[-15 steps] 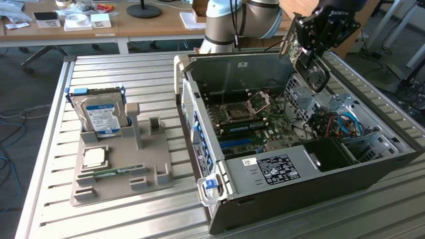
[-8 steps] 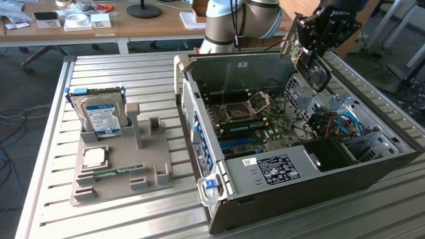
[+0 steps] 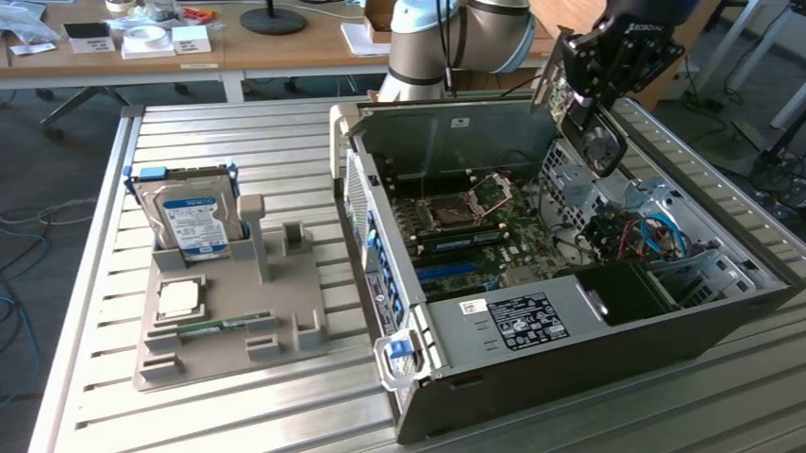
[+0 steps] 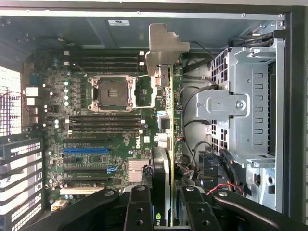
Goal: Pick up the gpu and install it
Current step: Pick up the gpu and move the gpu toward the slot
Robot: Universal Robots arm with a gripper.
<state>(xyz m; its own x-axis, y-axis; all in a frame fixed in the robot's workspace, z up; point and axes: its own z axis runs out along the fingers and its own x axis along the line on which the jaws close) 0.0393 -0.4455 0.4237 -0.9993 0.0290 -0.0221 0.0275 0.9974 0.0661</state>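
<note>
Black fingers, ribbed and bolted, were closed on both flat faces of the gpu, so the gripper held the thin card edge-on in the wrist view, its bent silver metal bracket at the far end. In the exterior view the gpu hung tilted, its round black fan showing, held in the air over the open grey computer case. Below lay the green motherboard with its square metal-framed socket, beside a perforated steel drive cage. On the slatted metal table, a grey moulded tray held a silver hard drive upright.
</note>
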